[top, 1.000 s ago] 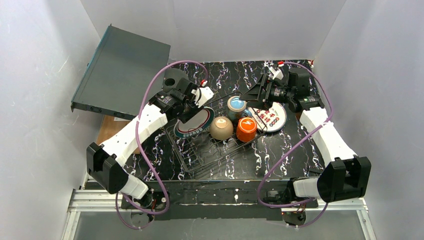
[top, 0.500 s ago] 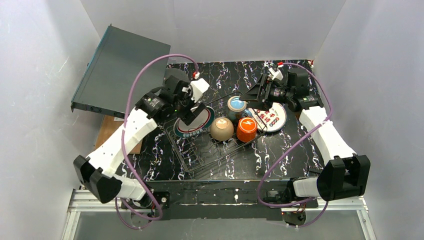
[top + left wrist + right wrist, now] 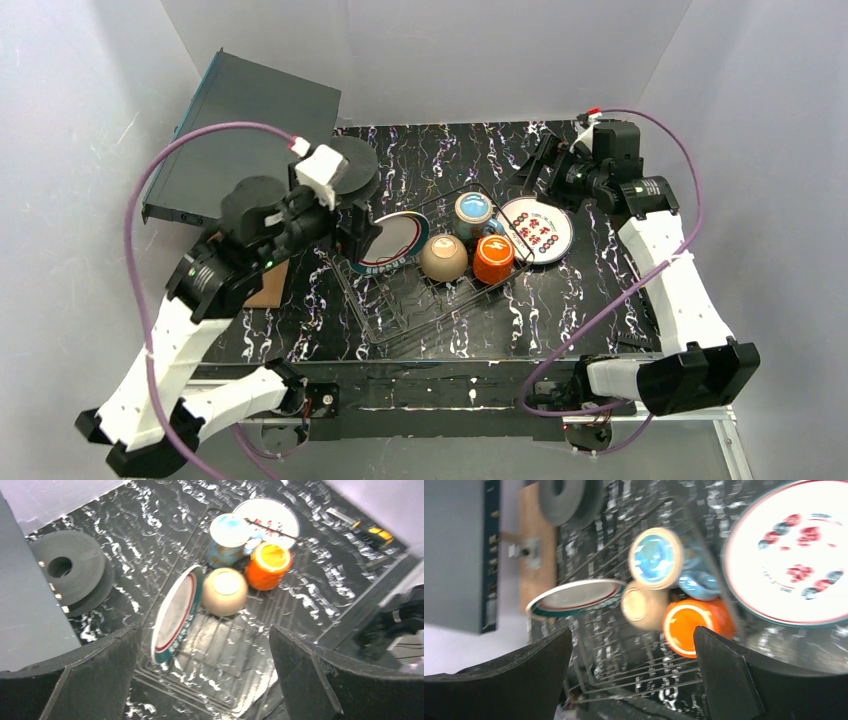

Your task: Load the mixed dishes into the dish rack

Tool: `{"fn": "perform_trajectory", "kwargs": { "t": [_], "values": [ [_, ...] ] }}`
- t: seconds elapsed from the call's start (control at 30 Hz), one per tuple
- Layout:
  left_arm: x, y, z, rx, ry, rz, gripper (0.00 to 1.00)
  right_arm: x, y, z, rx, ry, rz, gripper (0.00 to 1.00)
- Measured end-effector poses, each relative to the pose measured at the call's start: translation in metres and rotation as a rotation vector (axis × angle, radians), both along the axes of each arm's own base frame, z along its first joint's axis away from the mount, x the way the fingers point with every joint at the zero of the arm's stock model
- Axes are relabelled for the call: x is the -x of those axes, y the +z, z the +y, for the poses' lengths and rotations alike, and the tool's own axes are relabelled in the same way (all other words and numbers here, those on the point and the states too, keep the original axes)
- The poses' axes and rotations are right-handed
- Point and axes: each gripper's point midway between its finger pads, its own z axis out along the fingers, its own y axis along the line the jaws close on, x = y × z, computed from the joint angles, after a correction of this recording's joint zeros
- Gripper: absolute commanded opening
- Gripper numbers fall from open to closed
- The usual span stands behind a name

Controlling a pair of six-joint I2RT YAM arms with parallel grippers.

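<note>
We found the red-patterned plate (image 3: 540,232), smooth glazed ceramic, lying flat on the desk just right of the thin-wire dish rack (image 3: 420,312). The right hand (image 3: 537,168) hung nearest it, fingers apart and empty. The left hand (image 3: 356,228), also spread and empty, was at the rack's left.

The dish rack (image 3: 400,320) sits mid-desk (image 3: 590,300). Inside it, a plate (image 3: 390,240) stands on edge at 10 o'clock. The bowl (image 3: 443,257) sits just beside it toward 3 o'clock, with the cup (image 3: 493,258) next along and the mug (image 3: 473,212) behind both. A second plate (image 3: 537,229) lies outside the rack at 2 o'clock. A disc (image 3: 350,165) lies at 11 o'clock, with a flat box (image 3: 250,140) beyond it.
</note>
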Motion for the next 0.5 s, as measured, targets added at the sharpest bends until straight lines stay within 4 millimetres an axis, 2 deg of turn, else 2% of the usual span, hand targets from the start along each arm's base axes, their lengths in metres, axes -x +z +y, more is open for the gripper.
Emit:
{"fn": "perform_trajectory", "kwargs": {
  "t": [0.13,0.33,0.4,0.5],
  "values": [
    [0.024,0.014,0.0,0.17,-0.017,-0.013,0.98,-0.004,-0.01,-0.043,0.183,-0.191,-0.008,0.98],
    [0.042,0.012,-0.005,0.311,-0.034,0.04,0.98,-0.001,-0.039,-0.109,0.338,-0.47,0.029,0.98],
    [0.044,0.008,-0.007,0.325,-0.034,0.065,0.98,0.001,-0.058,-0.131,0.324,-0.544,0.077,0.96],
    [0.048,0.001,-0.006,0.33,-0.02,0.108,0.98,0.002,-0.1,-0.16,0.243,-0.629,0.182,0.91]
  ]
}}
